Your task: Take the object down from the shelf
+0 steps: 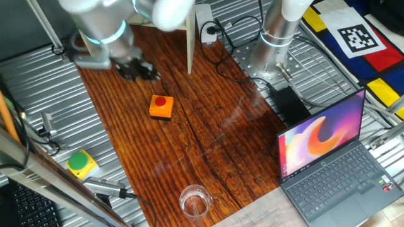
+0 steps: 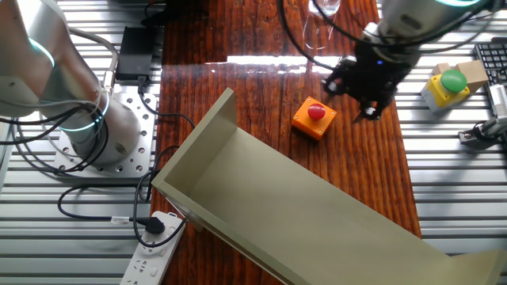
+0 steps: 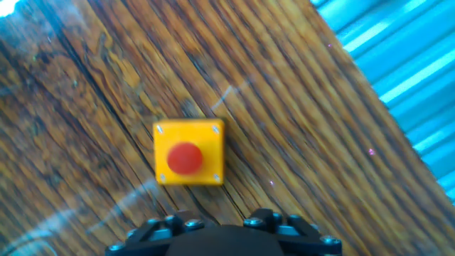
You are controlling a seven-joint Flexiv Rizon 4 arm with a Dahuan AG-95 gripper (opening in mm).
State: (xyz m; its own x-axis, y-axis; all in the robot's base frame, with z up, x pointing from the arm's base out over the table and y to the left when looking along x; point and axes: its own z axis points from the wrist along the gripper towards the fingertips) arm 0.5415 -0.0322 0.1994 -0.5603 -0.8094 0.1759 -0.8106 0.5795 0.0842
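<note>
The orange box with a red button (image 1: 161, 106) sits flat on the wooden table, in front of the cream shelf (image 1: 189, 38). In the other fixed view the box (image 2: 314, 118) lies just past the far edge of the shelf (image 2: 301, 214), whose board carries nothing. In the hand view the box (image 3: 189, 152) lies below the hand, apart from it. My gripper (image 1: 140, 73) hovers above the table beside the box and holds nothing. Its fingers (image 2: 371, 111) stand spread apart.
A yellow box with a green button (image 1: 81, 162) lies at the table's edge (image 2: 451, 83). A clear glass (image 1: 194, 200) stands near the front. A laptop (image 1: 328, 157), a power strip (image 2: 154, 237) and cables lie around the robot base (image 2: 87, 134).
</note>
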